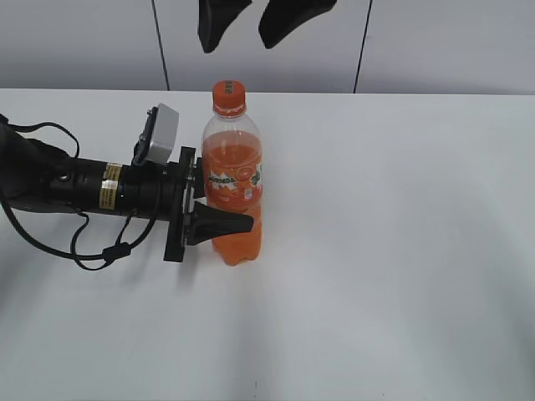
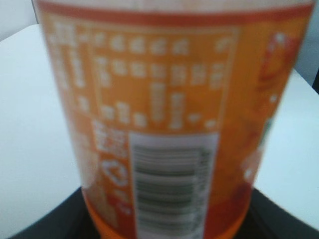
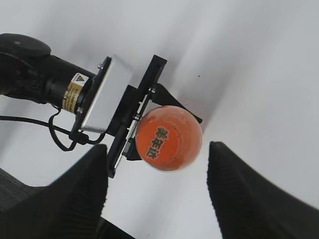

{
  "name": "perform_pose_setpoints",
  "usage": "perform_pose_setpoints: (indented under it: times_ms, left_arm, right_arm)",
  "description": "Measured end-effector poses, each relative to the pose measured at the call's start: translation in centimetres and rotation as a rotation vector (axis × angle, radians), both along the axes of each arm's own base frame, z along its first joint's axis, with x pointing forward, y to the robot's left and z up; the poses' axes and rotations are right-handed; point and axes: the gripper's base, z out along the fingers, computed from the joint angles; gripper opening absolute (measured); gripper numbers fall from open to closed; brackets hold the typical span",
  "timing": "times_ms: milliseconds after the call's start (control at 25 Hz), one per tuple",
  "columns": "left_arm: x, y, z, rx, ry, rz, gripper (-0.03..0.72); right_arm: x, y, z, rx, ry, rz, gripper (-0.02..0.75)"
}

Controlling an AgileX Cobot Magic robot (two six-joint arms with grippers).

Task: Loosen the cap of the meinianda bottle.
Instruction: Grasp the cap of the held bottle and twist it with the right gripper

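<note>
the cap (image 1: 228,92) sits on top of the bottle (image 1: 235,188), which stands upright on the white table (image 1: 401,251), left of the middle. the left claw (image 1: 219,200) comes in level from the left and clamps the bottle at its label, one finger (image 1: 224,225) across the near side. in the left wrist view the label (image 2: 164,114) fills the picture, blurred. the right claw (image 1: 242,25) hangs above the cap, apart from it, its fingers (image 3: 249,194) spread wide with nothing between them.
</note>
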Motion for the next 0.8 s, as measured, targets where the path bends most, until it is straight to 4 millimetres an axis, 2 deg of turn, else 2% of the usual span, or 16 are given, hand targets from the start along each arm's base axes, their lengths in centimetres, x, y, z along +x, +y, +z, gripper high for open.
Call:
perform_pose_setpoints:
  times_ms: [480, 640, 800]
  left_arm:
    - [0.0, 0.0, 0.0, 0.000, 0.000, 0.000, 0.391]
    - [0.0, 0.0, 0.0, 0.000, 0.000, 0.000, 0.391]
    - [0.0, 0.0, 0.0, 0.000, 0.000, 0.000, 0.391]
  right_arm:
    - [1.4, 1.4, -3.7, -0.051, 0.074, -0.005, 0.470]
    - [1.5, 1.6, -4.3, -0.055, 0.088, -0.004, 0.470]
    - [1.7, 1.8, -4.8, -0.064, 0.096, -0.003, 0.424]
